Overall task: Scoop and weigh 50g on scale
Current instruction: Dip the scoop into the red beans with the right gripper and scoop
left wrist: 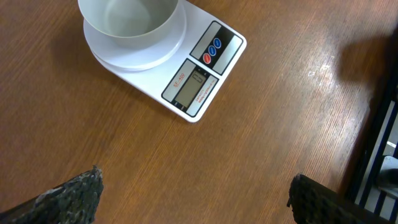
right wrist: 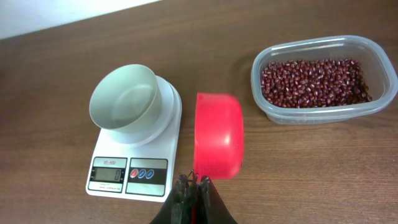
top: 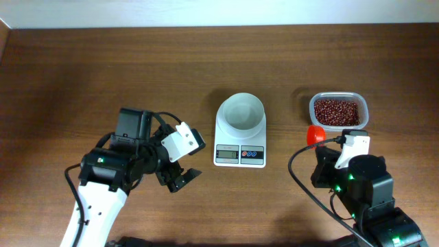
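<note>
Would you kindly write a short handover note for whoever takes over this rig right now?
The left end effector is open and empty, above the table beside the scale.
The right end effector is shut on the red scoop, between scale and clear tub.
The beans are in the tub; the bowl on the scale is empty.
Done: scoop in hand. Left: scoop beans and fill the bowl to 50g.
</note>
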Tool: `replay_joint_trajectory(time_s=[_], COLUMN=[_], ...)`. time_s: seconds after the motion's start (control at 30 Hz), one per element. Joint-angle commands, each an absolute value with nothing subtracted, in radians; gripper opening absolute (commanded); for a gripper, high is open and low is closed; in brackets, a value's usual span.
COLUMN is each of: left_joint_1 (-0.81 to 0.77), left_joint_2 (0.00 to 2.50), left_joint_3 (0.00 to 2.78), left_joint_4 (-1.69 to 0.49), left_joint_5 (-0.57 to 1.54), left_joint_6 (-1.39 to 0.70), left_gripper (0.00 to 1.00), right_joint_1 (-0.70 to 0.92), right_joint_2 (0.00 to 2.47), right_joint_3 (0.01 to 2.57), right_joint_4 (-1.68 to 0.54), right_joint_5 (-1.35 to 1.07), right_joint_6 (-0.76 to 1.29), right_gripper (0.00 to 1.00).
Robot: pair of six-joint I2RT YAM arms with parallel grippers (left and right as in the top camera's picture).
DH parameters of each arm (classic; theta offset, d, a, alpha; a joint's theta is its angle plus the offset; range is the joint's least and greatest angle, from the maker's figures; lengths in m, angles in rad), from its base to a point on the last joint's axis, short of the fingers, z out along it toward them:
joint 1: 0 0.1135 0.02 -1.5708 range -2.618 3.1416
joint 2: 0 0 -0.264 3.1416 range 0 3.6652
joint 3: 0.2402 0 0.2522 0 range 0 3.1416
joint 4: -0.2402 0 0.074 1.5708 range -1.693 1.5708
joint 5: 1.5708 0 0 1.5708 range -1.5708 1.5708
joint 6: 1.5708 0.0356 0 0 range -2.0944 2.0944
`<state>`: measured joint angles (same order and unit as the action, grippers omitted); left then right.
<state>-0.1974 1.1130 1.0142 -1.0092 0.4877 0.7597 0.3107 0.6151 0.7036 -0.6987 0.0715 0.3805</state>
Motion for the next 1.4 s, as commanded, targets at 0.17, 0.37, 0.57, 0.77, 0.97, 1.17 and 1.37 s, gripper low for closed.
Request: replay_joint_trajectory(time_s=[0.17,0.37,0.57,0.77,0.97,1.17,1.37], left_joint_1=[-0.192,-0.192,-0.192,-0.192,-0.192,-0.192,-0.192], left_joint_2=[1.113,1.113,1.113,1.113,1.113,1.114,1.113], left_joint_3=[1.036,1.036,1.036,1.036,1.036,1.036,1.036], left_joint_4=[-1.008,-1.008,-1.008,-1.008,-1.008,-1.008,-1.008], left_joint_5=[0.508,0.508,0.508,0.508,0.508,0.508,0.508], left_joint_6=[0.773,0.773,0.773,0.773,0.773,0.773,0.773], left_gripper=[0.99,0.99,0.99,0.99,0.99,0.99,0.99], right_joint_1=[0.301,0.03,-0.02,-0.048,-0.171,-0.358,-0.369], right_joint_2=[0.73,1.213,1.382,1.591,1.773,1.774,1.78], right_joint_3=[0.903,1.313,1.369,1.369,1.369,1.36,1.316], right_joint_4=[-0.788,-1.108,-1.007,-0.945,-0.904,-0.908,-0.863], right_joint_5=[0.218,0.218,0.222,0.218,-0.075,-0.387,-0.401], right_joint_6=[0.419,0.382,0.244,0.063,0.01,-0.005,-0.012], right_gripper=[0.04,0.04,0.04,0.04,0.04,0.04,0.04])
